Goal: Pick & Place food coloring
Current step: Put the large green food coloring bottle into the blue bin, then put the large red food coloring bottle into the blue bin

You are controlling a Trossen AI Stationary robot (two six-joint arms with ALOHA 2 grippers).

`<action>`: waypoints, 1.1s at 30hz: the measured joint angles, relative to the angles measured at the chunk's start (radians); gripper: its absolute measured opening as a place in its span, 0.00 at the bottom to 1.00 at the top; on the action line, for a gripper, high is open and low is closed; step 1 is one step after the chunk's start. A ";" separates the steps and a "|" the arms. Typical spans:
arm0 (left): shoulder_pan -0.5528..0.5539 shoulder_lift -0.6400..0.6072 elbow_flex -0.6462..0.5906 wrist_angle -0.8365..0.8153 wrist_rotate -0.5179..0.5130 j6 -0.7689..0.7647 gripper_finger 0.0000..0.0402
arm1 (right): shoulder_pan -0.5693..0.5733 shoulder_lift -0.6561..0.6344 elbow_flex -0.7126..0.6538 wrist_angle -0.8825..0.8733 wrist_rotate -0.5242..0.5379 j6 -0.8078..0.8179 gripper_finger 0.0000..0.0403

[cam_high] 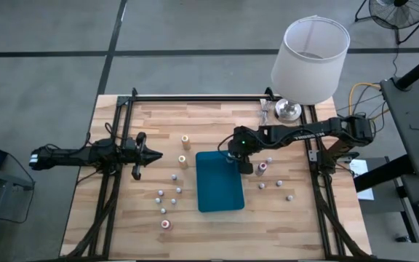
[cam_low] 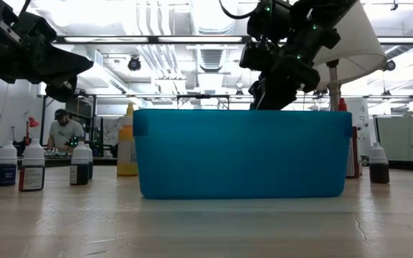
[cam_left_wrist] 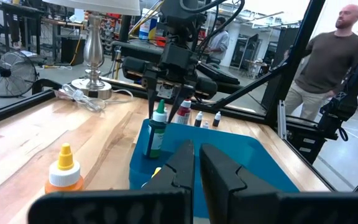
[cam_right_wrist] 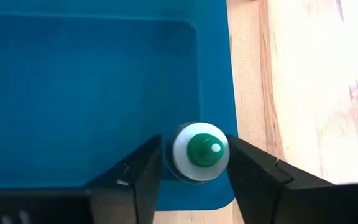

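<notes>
Robot lowering a green-topped bottle into a blue tray.

Left gripper [cam_high: 153, 154] waits, jaws together, near the table's [cam_high: 108, 218] left edge. Right gripper [cam_high: 230, 156] clamps the bottle [cam_right_wrist: 199, 151] upright inside the tray's [cam_high: 220, 196] far right corner, likely for release.

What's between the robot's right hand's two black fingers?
A small green-tipped food coloring bottle, pinched by the right hand just above a corner of the teal rectangular tray. The right wrist view shows it best.

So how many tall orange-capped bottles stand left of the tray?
2: far bottle stands farther back, near bottle just off the tray corner. None seems hidden.
</notes>
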 joint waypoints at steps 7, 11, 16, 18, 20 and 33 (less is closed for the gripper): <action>0.000 0.000 0.000 0.000 0.000 0.000 0.00 | 0.000 -0.005 0.004 0.000 0.000 -0.005 0.46; 0.000 0.000 0.000 0.000 0.000 0.000 0.00 | 0.000 -0.015 0.014 -0.009 0.000 -0.023 0.46; 0.000 0.000 0.000 -0.001 0.000 0.000 0.00 | -0.002 -0.048 0.019 -0.034 0.001 -0.045 0.45; 0.000 0.000 0.000 -0.001 0.000 0.000 0.00 | -0.003 -0.071 0.019 -0.054 0.001 -0.046 0.45; 0.000 0.000 0.000 -0.002 0.000 0.000 0.00 | -0.005 -0.099 0.019 -0.076 0.002 -0.046 0.45; 0.000 0.000 0.000 -0.002 0.000 0.000 0.00 | -0.003 -0.349 0.020 -0.312 0.000 0.085 0.45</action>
